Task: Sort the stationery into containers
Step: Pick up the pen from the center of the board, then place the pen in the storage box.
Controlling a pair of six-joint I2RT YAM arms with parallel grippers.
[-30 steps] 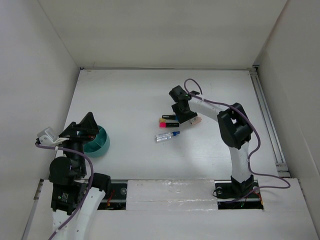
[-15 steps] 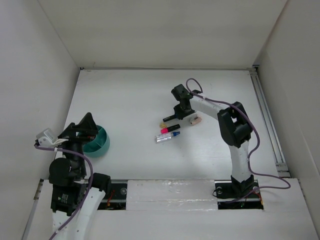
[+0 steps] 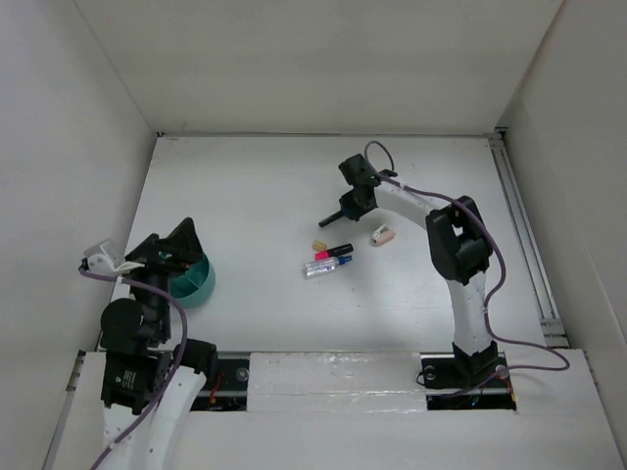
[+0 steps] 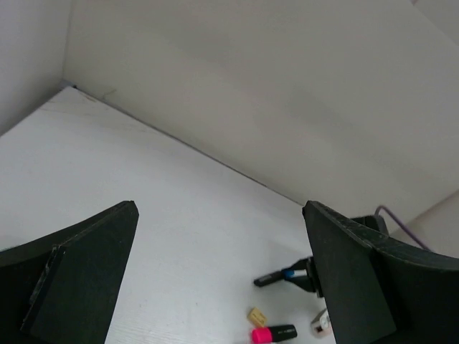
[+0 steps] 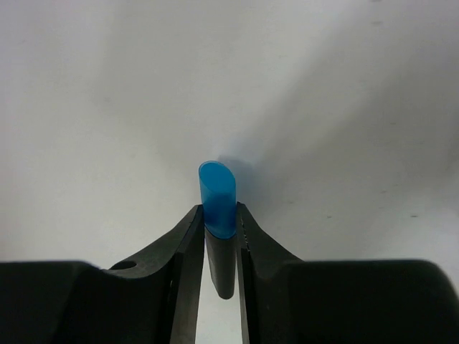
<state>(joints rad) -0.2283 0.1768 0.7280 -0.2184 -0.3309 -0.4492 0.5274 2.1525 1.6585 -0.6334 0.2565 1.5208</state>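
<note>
at the near left, the left gripper (image 4: 220, 215) is seen with its jaws spread wide and nothing between them. in the top view it is placed over the far-left rim of the teal cup (image 3: 199, 281), part of which is hidden by it. the cup is stood on the white table (image 3: 245, 186), well apart from the stationery.

toward the middle, a clear pen (image 3: 323, 266) with a blue cap is laid flat. a black pink-ended marker (image 3: 333, 253) is laid just beyond it, close alongside. a small yellow piece (image 3: 317, 245) is found just beyond the pink end. the eraser (image 3: 382, 234) is set to the right, near these but apart.

farthest out, the right gripper (image 5: 219, 215) is clamped on a black blue-ended marker (image 5: 217, 193). its blue end is pushed out past the fingertips. whether this marker touches the table cannot be told.
</note>
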